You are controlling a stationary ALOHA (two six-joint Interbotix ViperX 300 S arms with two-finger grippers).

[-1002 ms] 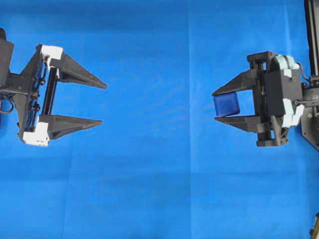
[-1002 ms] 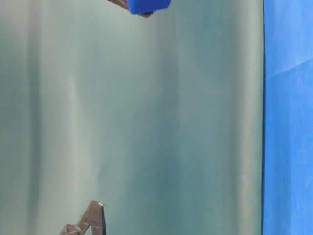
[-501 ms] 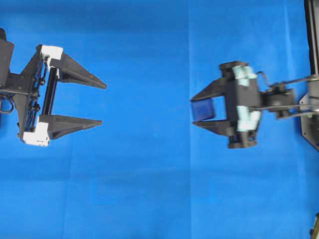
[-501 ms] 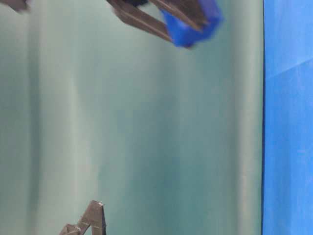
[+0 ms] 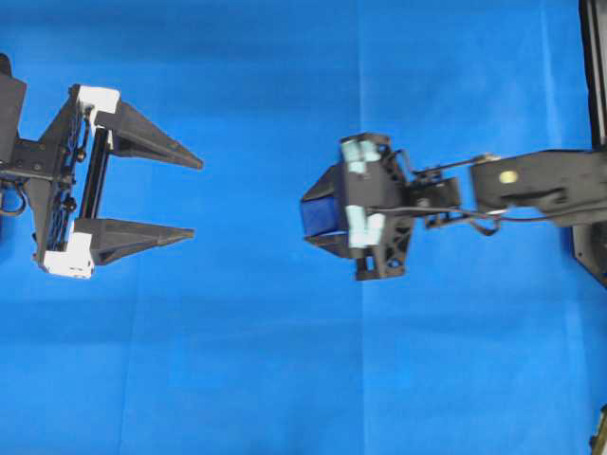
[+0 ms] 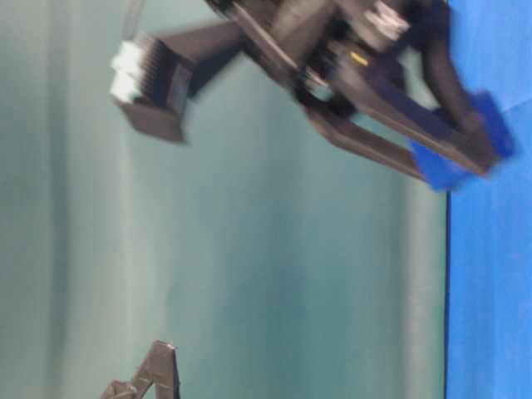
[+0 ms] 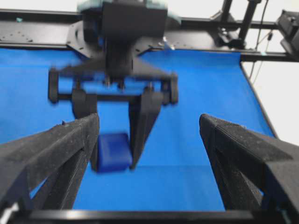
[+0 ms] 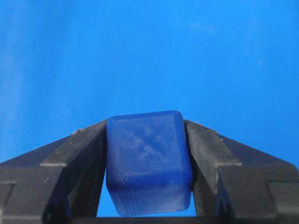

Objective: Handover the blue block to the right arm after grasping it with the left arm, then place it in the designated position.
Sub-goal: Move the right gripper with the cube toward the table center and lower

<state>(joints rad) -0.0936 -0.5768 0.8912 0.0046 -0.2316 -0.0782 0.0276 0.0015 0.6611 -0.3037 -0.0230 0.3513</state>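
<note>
Blue cloth (image 5: 285, 379) covers the desk from edge to edge in the overhead view. At the left, the left arm (image 5: 38, 180) is held high with its gripper (image 5: 197, 197) pointing toward the middle. Its 2 black fingers (image 5: 152, 137) stand wide apart, with only cloth showing between them; white brackets (image 5: 97, 98) cap both ends of the jaw rail. From the left wrist view the same 2 fingers (image 7: 51, 149) frame the scene at either side, touching nothing, with the other arm's gripper (image 7: 117, 151) straight ahead between them.

Toward the middle and right, the right arm (image 5: 531, 185) reaches in from the right edge. Its gripper (image 5: 313, 213) points toward the left arm, well apart from it, with a pale teal-grey part (image 5: 360, 190) on the wrist. Its fingers (image 8: 77, 158) are closed on the block (image 5: 320, 213), 1 pad pressed to each side face. The right wrist view shows this closely: the block (image 8: 148, 161) sits squarely between the 2 fingers, its rounded top face toward the camera and cloth beyond it. In the table-level view, which is blurred, the block (image 6: 465, 154) is at the fingertips, held up clear of the cloth.
</note>
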